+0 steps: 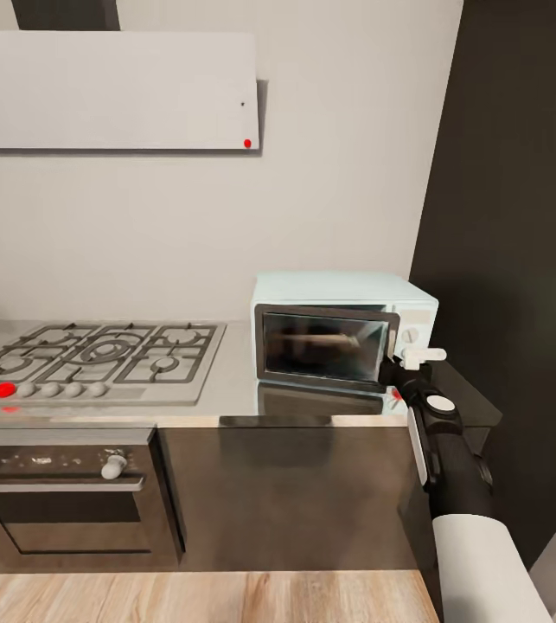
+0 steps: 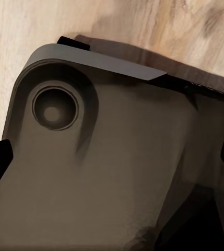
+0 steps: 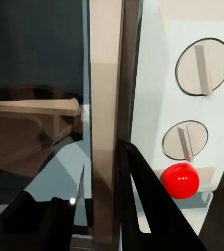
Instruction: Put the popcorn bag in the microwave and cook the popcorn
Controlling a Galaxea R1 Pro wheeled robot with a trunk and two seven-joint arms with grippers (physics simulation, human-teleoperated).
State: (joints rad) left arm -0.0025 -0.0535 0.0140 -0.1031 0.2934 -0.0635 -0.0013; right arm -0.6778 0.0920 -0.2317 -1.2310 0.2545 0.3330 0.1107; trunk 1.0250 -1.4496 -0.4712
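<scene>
The pale-blue microwave point(image 1: 344, 294) stands on the grey countertop point(image 1: 226, 394) against the wall, and its dark glass door point(image 1: 322, 346) is slightly open. Behind the glass lies a tan-brown shape, dim in the head view point(image 1: 329, 343). My right gripper point(image 1: 401, 368) is at the door's right edge beside the white control panel point(image 3: 158, 78). Its dark fingers point(image 3: 143, 193) sit close on either side of the door's frame point(image 3: 105, 78). Two knobs and a round red light point(image 3: 179, 180) are just beside them. My left gripper point(image 2: 112, 157) is open, over my own dark base and the wood floor.
A gas hob point(image 1: 96, 355) lies left of the microwave, with a steel built-in oven point(image 1: 61, 493) below it and a white hood point(image 1: 109, 91) above. A tall dark cabinet point(image 1: 520, 216) rises right next to the microwave. Dark cabinet fronts point(image 1: 286, 493) face me over the light wood floor point(image 1: 182, 597).
</scene>
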